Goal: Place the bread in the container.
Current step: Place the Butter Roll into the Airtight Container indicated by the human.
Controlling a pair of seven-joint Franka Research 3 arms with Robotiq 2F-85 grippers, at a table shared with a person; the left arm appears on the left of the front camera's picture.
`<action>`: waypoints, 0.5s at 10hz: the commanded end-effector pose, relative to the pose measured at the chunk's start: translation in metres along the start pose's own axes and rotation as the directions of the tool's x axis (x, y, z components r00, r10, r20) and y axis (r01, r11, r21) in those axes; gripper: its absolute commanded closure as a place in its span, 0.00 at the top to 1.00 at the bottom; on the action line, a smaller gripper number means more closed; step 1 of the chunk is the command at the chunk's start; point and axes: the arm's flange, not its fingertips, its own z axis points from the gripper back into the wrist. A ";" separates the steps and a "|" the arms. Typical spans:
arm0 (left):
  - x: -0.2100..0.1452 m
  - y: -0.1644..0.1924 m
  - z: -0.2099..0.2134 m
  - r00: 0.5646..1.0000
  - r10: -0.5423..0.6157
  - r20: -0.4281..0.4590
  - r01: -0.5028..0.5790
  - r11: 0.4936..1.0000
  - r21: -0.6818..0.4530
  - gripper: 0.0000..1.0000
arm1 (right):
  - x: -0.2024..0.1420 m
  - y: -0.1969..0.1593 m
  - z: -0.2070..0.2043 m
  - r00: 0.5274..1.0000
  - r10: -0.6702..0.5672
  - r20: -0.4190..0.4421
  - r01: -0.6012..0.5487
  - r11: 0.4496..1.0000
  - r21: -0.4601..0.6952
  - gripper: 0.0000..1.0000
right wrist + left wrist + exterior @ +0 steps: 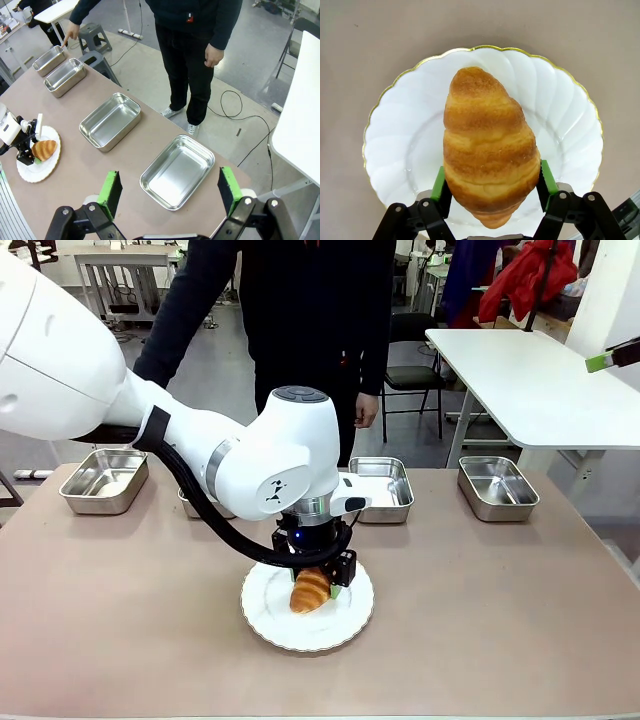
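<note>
The grasping step is judged to be in hand: the bread is being gripped on its plate and has not yet been lifted.

A broad table (pixel 120 620) with a matt, pinkish-brown top is seen, and four shallow rectangular stainless-steel pans with rounded corners and rolled rims are ranged along its far edge. The leftmost pan (pixel 104 480) is pointed at by the person's hand (pixel 71 34), so it is probably the container meant, though this cannot be told for certain from the pointing alone.

Nearer the robot, a round white scalloped plate (pixel 400 140) with a thin gilt rim lies flat on the table. On its middle rests the small golden-brown ridged croissant-like roll (pixel 487 150), oblong, tapered at both ends, with a glossy banded crust.

The left pincer (pixel 492 184) is set down over the plate, its green pads (pixel 439 183) standing at either flank of the roll's wider end. The pads seem to be just touching the crust; whether a firm hold is made is not settled by these views. The right pincer (pixel 170 192) hangs wide open above the table's right end, with nothing between its pads.

Next, a gentle closure is called for, since the crust looks soft and could be crushed; then a straight lift clear of the plate and a carry to the left pan.
</note>
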 end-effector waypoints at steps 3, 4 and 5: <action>0.000 0.001 0.000 1.000 -0.003 0.002 0.003 1.000 0.004 0.43 | 0.001 0.000 0.000 1.000 0.001 0.009 -0.001 1.000 0.004 1.00; 0.000 0.001 0.000 1.000 -0.003 0.002 0.003 1.000 0.004 0.43 | 0.001 0.000 0.000 1.000 0.001 0.009 -0.001 1.000 0.004 1.00; 0.000 0.001 0.000 1.000 -0.003 0.002 0.003 1.000 0.004 0.43 | 0.001 0.000 0.000 1.000 0.001 0.009 -0.001 1.000 0.004 1.00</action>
